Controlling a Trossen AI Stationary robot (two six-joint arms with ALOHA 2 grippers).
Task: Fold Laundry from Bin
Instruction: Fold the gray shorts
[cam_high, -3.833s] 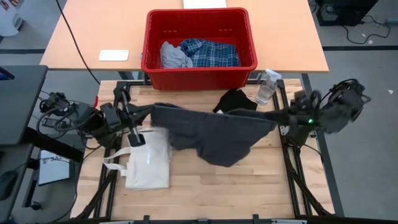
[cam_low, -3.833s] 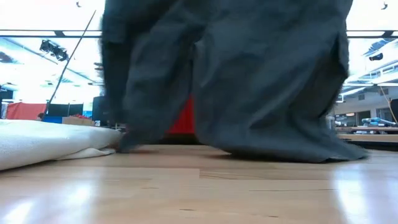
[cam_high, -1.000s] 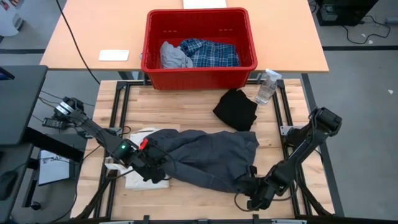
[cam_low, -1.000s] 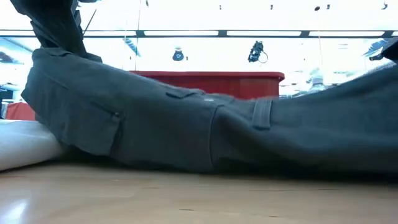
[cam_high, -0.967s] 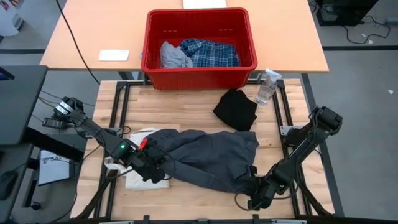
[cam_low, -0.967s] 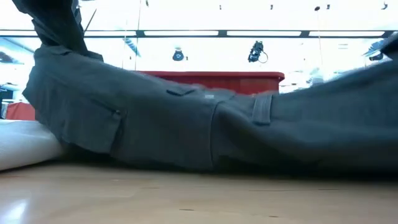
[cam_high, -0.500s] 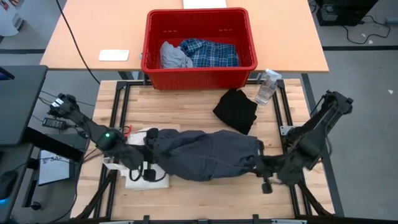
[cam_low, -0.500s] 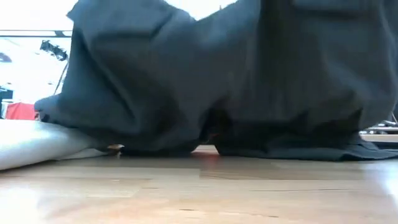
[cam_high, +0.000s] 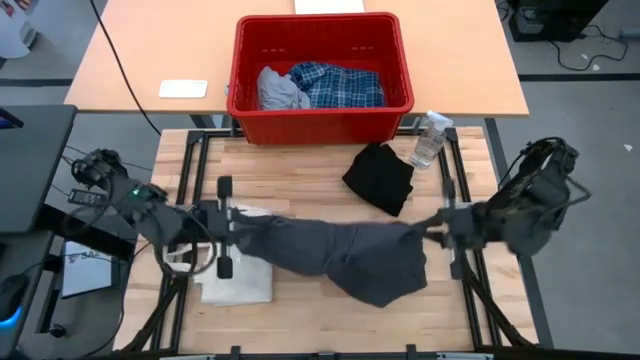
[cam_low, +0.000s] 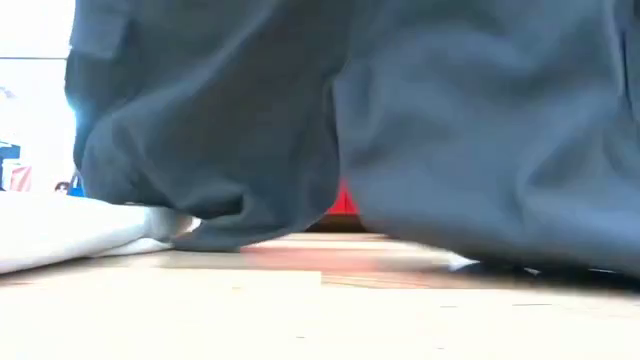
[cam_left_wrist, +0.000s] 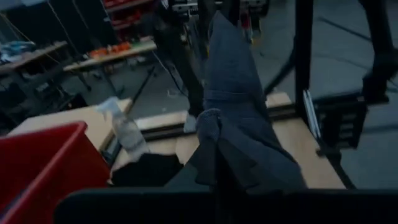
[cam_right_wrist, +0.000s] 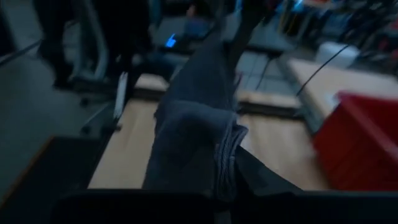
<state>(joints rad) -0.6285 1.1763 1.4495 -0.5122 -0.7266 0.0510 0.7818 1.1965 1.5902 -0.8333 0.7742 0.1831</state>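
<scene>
Laundry: I've got a dark grey garment (cam_high: 340, 250) stretched over the table, left gripper (cam_high: 238, 227) and right gripper (cam_high: 428, 230) each pinched shut on an end, middle sagging; looks soft and floppy, so grip edges; rest sits in the red bin (cam_high: 320, 105).

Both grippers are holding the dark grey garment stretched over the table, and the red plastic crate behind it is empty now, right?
Not quite. In the high view the red plastic crate holds a blue-and-white plaid shirt and a light grey piece. The left gripper and right gripper do hold the dark grey garment stretched over the table.
</scene>
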